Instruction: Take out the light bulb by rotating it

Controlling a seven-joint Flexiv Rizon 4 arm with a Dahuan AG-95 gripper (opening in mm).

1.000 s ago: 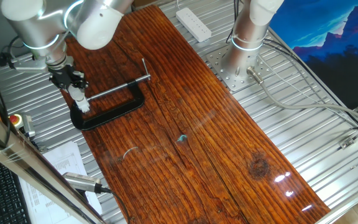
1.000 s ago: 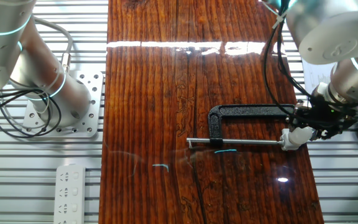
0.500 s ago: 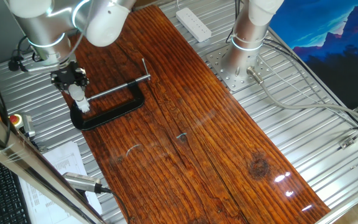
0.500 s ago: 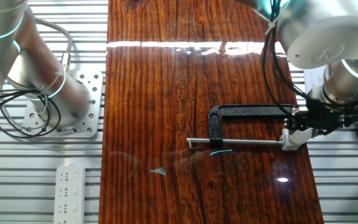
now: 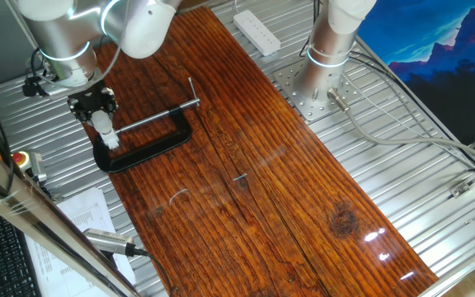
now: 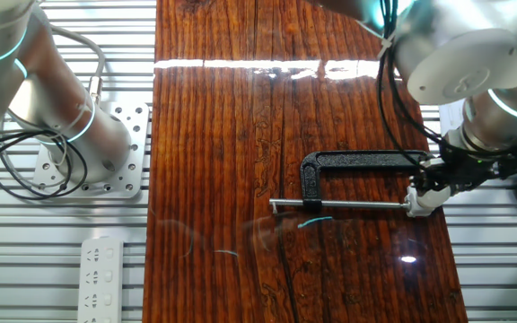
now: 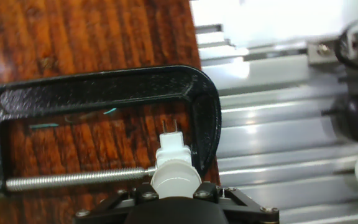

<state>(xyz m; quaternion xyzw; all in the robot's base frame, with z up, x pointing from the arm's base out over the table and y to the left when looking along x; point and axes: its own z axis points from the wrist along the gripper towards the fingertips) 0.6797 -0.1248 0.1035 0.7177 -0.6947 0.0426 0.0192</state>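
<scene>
The light bulb (image 7: 176,179) is small and white, and its rounded top sits between my fingertips. Beyond it a white squarish piece (image 7: 170,151) ends in two metal pins. It stands inside the black C-clamp (image 7: 104,84), at the tip of the steel screw rod (image 7: 73,180). I cannot tell whether bulb and white piece are apart. My gripper (image 5: 91,106) is shut on the bulb (image 5: 105,132) at the clamp's (image 5: 143,148) left end. In the other fixed view the gripper (image 6: 445,176) holds the bulb (image 6: 422,198) at the right end of the clamp (image 6: 357,161).
The clamp lies on a dark wooden board (image 5: 254,181) near its left edge. A second arm's base (image 5: 324,58) and a white power strip (image 5: 256,31) stand at the back. Papers (image 5: 81,214) and a red button (image 5: 21,158) lie on the metal table beside the board.
The wrist and arm above the gripper have turned and shifted slightly. The gripper stays on the bulb at the clamp's end. The clamp has not moved.
</scene>
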